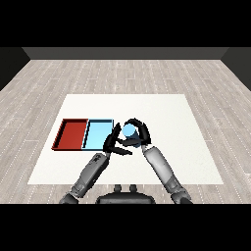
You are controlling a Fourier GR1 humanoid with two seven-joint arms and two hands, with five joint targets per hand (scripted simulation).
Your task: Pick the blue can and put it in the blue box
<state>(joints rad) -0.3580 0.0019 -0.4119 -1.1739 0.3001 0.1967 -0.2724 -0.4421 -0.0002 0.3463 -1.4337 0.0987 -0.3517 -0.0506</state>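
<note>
The blue can (129, 130) is upright, just right of the light blue tray (97, 135), near the table's middle. My right hand (141, 133) curls round the can, fingers arching over its far side. My left hand (112, 142) is close on the can's left, fingers straight and spread, overlapping the blue tray's right edge. I cannot tell whether the can rests on the table or is lifted.
The red tray (71, 134) lies directly left of the light blue tray; nothing shows inside either. The white table (166, 117) extends to the right and far side of the hands.
</note>
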